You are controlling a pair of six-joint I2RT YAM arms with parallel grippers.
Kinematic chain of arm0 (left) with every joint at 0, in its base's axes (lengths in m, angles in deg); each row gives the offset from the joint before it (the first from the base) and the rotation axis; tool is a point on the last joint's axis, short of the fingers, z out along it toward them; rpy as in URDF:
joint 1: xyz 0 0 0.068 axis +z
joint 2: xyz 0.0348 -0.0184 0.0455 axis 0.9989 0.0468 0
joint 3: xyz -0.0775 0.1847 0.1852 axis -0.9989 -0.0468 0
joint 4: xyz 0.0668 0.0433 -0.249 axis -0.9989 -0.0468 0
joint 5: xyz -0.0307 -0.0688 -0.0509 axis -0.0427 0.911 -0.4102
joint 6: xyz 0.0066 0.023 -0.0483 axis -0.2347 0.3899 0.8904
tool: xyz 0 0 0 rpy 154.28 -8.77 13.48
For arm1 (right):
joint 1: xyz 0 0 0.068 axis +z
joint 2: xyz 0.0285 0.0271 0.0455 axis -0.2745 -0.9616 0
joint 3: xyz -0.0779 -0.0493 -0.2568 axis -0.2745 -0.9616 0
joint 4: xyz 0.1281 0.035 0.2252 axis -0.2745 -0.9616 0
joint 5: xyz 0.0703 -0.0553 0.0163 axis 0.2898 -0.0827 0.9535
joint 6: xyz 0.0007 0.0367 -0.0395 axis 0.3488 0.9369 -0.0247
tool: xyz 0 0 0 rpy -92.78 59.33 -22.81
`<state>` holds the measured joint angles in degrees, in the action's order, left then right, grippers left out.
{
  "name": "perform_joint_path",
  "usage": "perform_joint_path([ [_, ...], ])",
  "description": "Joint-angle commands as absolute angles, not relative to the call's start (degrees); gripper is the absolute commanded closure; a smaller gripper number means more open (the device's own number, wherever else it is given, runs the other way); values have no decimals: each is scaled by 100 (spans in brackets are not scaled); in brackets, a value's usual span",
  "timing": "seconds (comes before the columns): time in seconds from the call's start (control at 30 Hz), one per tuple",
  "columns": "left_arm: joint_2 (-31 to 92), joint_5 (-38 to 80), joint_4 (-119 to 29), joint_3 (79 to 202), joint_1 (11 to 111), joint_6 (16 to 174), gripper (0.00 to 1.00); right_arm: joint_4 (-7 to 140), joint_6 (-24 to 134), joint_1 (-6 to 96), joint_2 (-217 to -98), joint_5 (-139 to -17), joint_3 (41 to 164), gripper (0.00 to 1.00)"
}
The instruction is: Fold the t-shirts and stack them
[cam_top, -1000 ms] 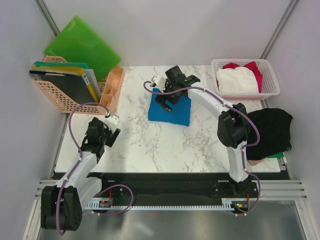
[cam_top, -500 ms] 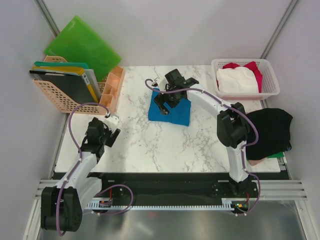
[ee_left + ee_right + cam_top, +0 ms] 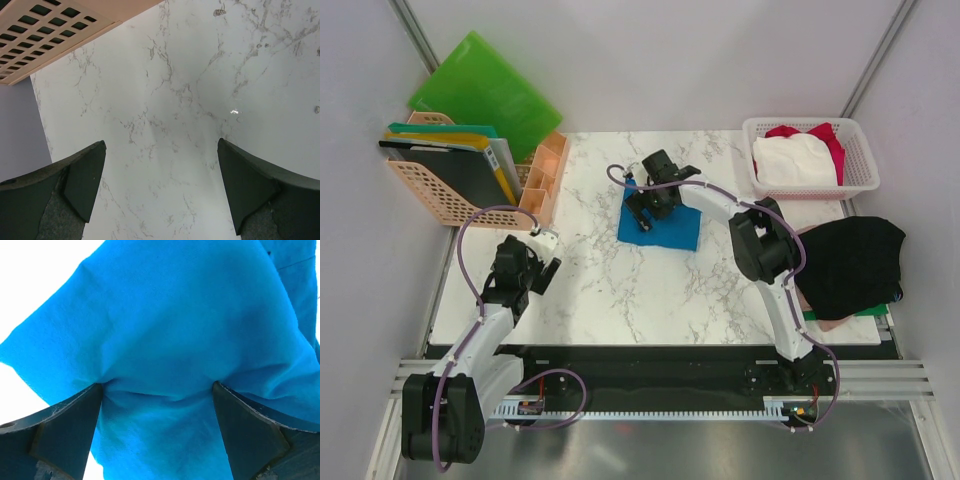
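Both jaws gape wide holding nothing, the right jaws poking their tips into the folded blue t-shirt [image 3: 665, 228] toward the back of the bench [image 3: 620, 290], so pinching now could bunch one layer and wreck the fold.

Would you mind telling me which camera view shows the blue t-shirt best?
The top external view: it shows most of the folded blue t-shirt on the table, the right hand covering one corner. The right wrist view shows only bunched cloth between open fingers; the left wrist view shows none.
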<state>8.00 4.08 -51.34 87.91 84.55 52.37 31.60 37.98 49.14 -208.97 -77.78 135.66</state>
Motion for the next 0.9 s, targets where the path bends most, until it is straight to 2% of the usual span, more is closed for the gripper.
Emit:
perform_joint_path([
  [0.0,765,510,-5038,8875,8441,5393,0,3292,4066,4924,-20997,-7502,13202,2],
  [0.23,818,528,-5029,8892,8441,5392,0,3415,4092,4976,-20373,-6921,12033,2],
  [0.4,836,528,-5012,8910,8441,5393,0,3529,4048,5249,-19355,-6763,10785,2],
  [0.63,836,510,-5003,8919,8441,5401,0,4056,4128,6320,-17983,-7112,9072,2],
  [0.87,757,440,-5047,8893,8441,5375,0,3987,4013,6480,-18008,-7211,9227,2],
])
